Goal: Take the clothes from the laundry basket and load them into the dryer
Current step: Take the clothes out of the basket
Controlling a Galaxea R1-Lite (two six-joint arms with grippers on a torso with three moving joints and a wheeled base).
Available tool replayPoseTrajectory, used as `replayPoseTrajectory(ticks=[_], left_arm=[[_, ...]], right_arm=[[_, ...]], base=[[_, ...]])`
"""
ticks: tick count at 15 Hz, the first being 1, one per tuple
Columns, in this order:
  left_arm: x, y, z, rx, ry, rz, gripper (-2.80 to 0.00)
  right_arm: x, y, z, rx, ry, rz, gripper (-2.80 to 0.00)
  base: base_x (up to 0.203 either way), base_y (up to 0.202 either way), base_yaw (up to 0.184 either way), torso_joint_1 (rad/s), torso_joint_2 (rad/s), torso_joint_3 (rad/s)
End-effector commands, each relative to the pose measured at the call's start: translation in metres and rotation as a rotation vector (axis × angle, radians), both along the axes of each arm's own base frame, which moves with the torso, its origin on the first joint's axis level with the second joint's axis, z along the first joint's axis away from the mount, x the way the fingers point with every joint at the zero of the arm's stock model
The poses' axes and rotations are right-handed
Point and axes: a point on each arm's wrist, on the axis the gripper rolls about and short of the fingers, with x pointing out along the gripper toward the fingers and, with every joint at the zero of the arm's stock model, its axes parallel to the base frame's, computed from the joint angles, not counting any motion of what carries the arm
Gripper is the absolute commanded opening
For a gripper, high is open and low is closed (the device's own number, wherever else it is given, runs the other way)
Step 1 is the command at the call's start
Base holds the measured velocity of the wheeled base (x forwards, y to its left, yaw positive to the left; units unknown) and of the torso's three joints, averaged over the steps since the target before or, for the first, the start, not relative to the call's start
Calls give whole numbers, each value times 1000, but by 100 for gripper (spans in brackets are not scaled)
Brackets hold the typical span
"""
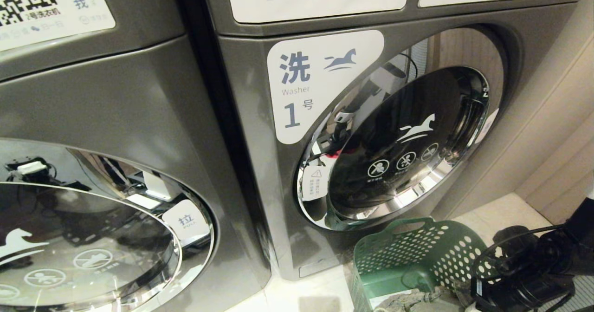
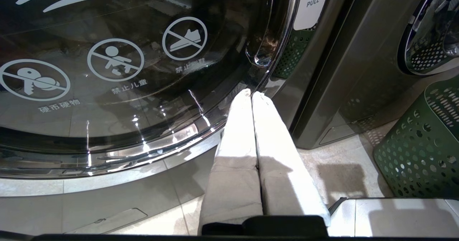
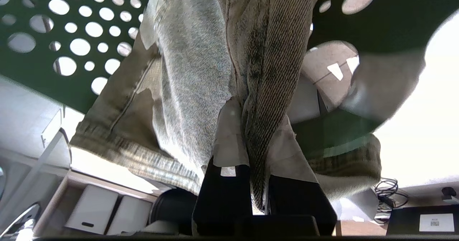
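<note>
Laundry room, grey machines, door (image 1: 408,149) shut. We note right end effector (image 3: 256,133) pinching fold of grey garment (image 3: 193,76) inside green basket (image 1: 417,251); cloth hangs lengthwise from fingers. Door lies up-left of basket. Left end effector (image 2: 251,94) pressed together, parked.

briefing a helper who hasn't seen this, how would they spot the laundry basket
Find the grey washer marked with a big 1. On the floor below its round door stands the laundry basket, green plastic with round holes all over, the only green thing there.
</note>
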Motion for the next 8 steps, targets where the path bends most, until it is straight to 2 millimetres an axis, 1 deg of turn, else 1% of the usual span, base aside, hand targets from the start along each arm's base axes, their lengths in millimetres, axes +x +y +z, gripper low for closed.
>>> replayPoseTrajectory(ticks=[1, 3, 5, 6, 8], left_arm=[[0, 0, 0, 0, -2, 0, -280], [0, 0, 0, 0, -1, 0, -280], [0, 0, 0, 0, 0, 0, -280], [0, 0, 0, 0, -2, 0, -280], [0, 0, 0, 0, -1, 0, -280]], right_arm=[[-3, 0, 17, -7, -48, -4, -280], [-10, 2, 41, -22, -117, -6, -280], [-24, 4, 73, -52, -231, -2, -280], [-36, 7, 90, -86, -298, 16, -280], [-65, 12, 120, -208, -468, 125, -280]], base=[[0, 0, 0, 0, 0, 0], [0, 0, 0, 0, 0, 0], [0, 0, 0, 0, 0, 0], [0, 0, 0, 0, 0, 0], [0, 0, 0, 0, 0, 0]])
